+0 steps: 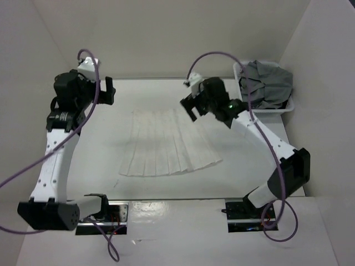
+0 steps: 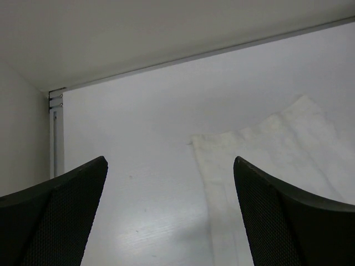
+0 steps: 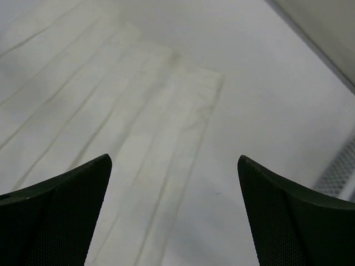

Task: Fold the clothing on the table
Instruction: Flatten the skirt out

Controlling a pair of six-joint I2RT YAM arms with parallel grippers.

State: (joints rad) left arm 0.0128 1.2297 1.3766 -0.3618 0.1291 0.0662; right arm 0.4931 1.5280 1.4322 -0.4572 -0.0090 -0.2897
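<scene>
A white pleated skirt [image 1: 166, 144] lies flat and spread out in the middle of the white table [image 1: 111, 160], waistband toward the far side. My left gripper [image 1: 108, 91] hovers open above the table, left of the skirt's far left corner [image 2: 222, 145]. Over the far right corner [image 3: 191, 94] of the skirt hangs my right gripper [image 1: 190, 105], also open. Neither holds anything. In both wrist views the black fingers [image 2: 61, 210] [image 3: 294, 216] stand wide apart with bare table or cloth between them.
A white plastic basket [image 1: 288, 108] at the far right corner holds grey clothing [image 1: 266, 83]. White walls close in the left, back and right sides. A metal edge strip [image 2: 194, 56] runs along the table's far side.
</scene>
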